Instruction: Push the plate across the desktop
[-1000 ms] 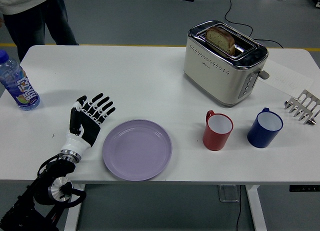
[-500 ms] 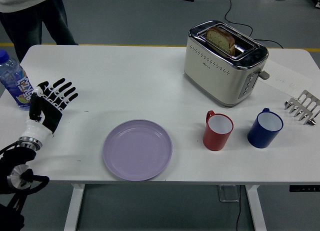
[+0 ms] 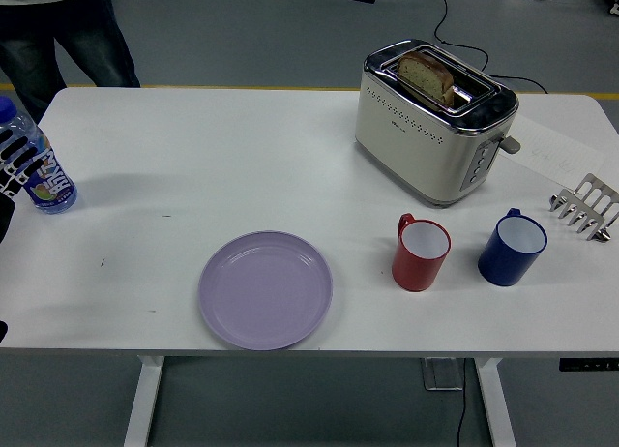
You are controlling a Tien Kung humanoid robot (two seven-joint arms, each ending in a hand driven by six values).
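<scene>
A lilac plate (image 3: pixel 266 289) lies near the table's front edge, left of centre, with nothing touching it. Only the fingertips of my left hand (image 3: pixel 14 164) show at the picture's left edge, spread and holding nothing, in front of a water bottle (image 3: pixel 46 184). The hand is far left of the plate. My right arm is out of view.
A cream toaster (image 3: pixel 435 123) with a bread slice (image 3: pixel 427 76) stands at the back right. A red mug (image 3: pixel 422 253) and a blue mug (image 3: pixel 513 247) stand right of the plate. A metal toast rack (image 3: pixel 586 207) is at the far right. A person (image 3: pixel 58 31) stands at the far left corner.
My left hand has drawn back from beside the plate, up and to the left, almost out of the picture. The plate has not moved.
</scene>
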